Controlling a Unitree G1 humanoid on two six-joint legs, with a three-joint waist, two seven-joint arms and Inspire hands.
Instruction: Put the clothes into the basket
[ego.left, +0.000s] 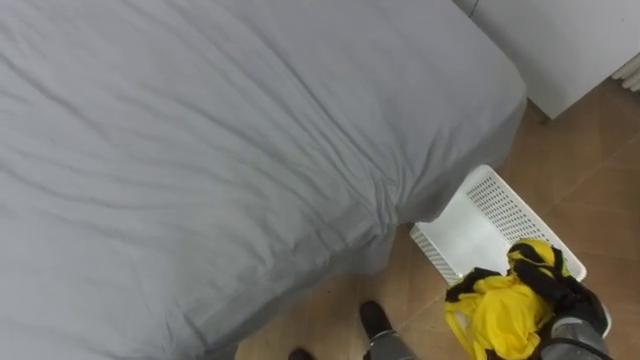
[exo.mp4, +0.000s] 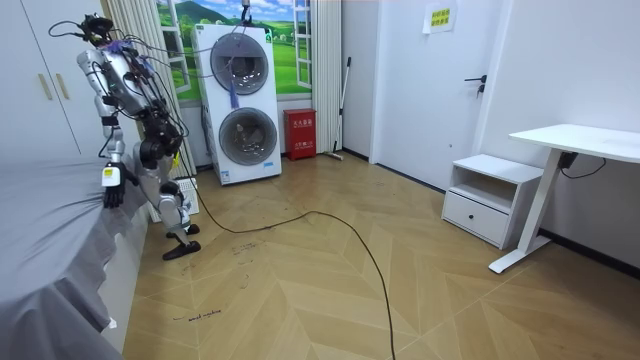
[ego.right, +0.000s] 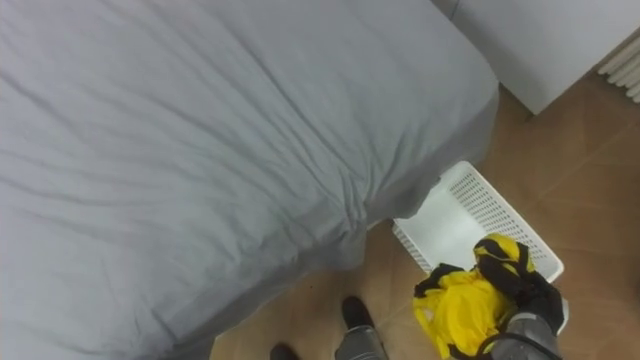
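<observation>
Clothes (ego.left: 500, 312), a bunched bundle of bright yellow fabric with black trim, are held in the robot's right hand (ego.left: 568, 298) at the lower right of the eye views. The hand's dark fingers are curled round the top of the bundle and pinch the cloth, while the yellow folds hang below and to the left of them. The bundle lies over the near end of the basket (ego.left: 468, 236), covering that end's rim; whether the cloth touches the basket cannot be told. The basket is white and oblong with perforated walls. It stands on the wooden floor (ego.left: 590, 170) just beside the corner of the bed (ego.left: 220, 150), one short end turned toward the overhanging sheet, and the part of its bottom that shows is bare. The bed's grey sheet is creased, with folds running toward that corner. In the room view the robot stands upright at the bed's edge, between the bed and the stacked washing machines (exo.mp4: 245, 100), with a white wardrobe (exo.mp4: 40, 90) behind it. Its left hand (exo.mp4: 112, 192) hangs low next to the bed's edge, and how its fingers are set cannot be told.
</observation>
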